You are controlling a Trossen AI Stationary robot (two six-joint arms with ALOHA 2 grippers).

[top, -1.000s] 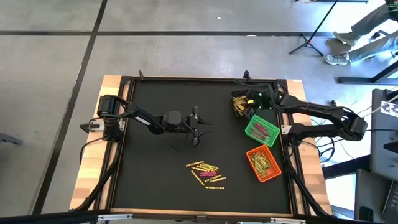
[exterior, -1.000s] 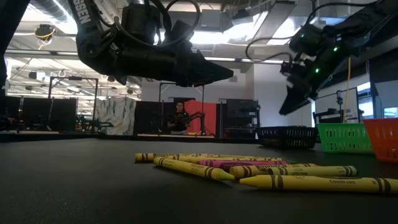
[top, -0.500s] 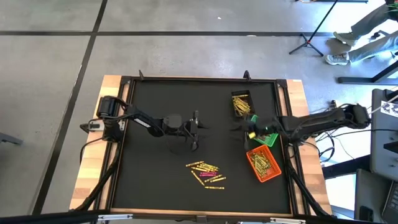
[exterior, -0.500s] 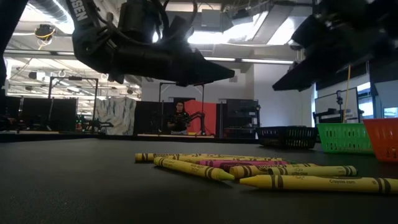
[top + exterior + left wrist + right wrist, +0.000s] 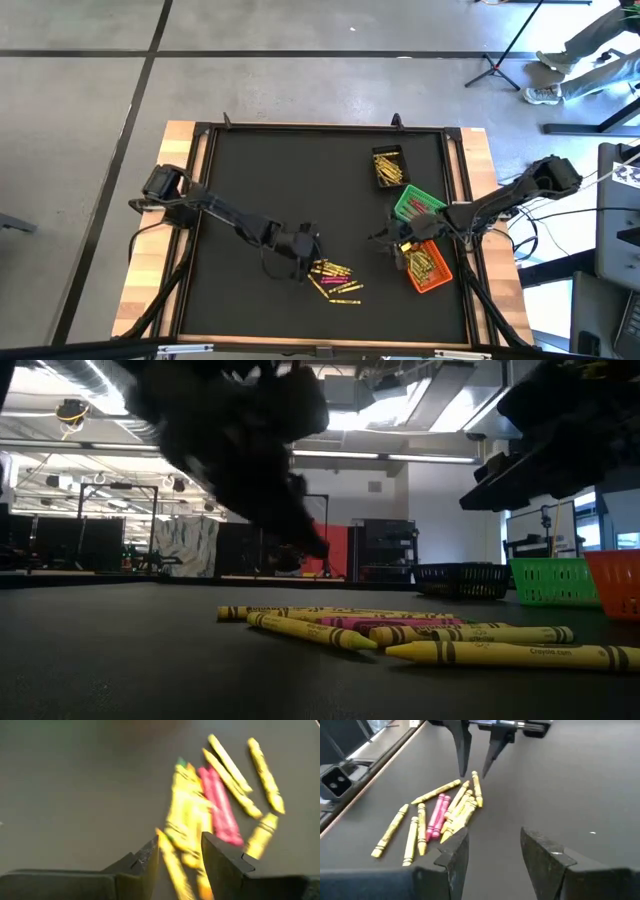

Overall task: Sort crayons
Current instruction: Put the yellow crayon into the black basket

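A small pile of crayons (image 5: 335,280) lies flat on the black mat near the front edge, mostly yellow with two pink ones (image 5: 438,815). The same crayons (image 5: 215,805) show in the left wrist view and in the low view (image 5: 400,632). My left gripper (image 5: 316,250) hangs open just left of the pile and slants down at its far end; its tips (image 5: 180,845) hold nothing. My right gripper (image 5: 382,240) stands open right of the pile, beside the orange bin, pointing toward the crayons; nothing is between its fingers (image 5: 495,845).
Three small bins stand along the mat's right side: a black one (image 5: 388,167) with yellow crayons at the far end, a green one (image 5: 415,205) in the middle, and an orange one (image 5: 428,268) holding crayons nearest the front. The wooden table frame (image 5: 150,290) rims the mat.
My left gripper has moved toward the near edge and a little right, tipping downward at the crayon pile. My right gripper has swung from over the black bin toward the near edge, past the green bin, and now points left at the pile. The crayons have kept still.
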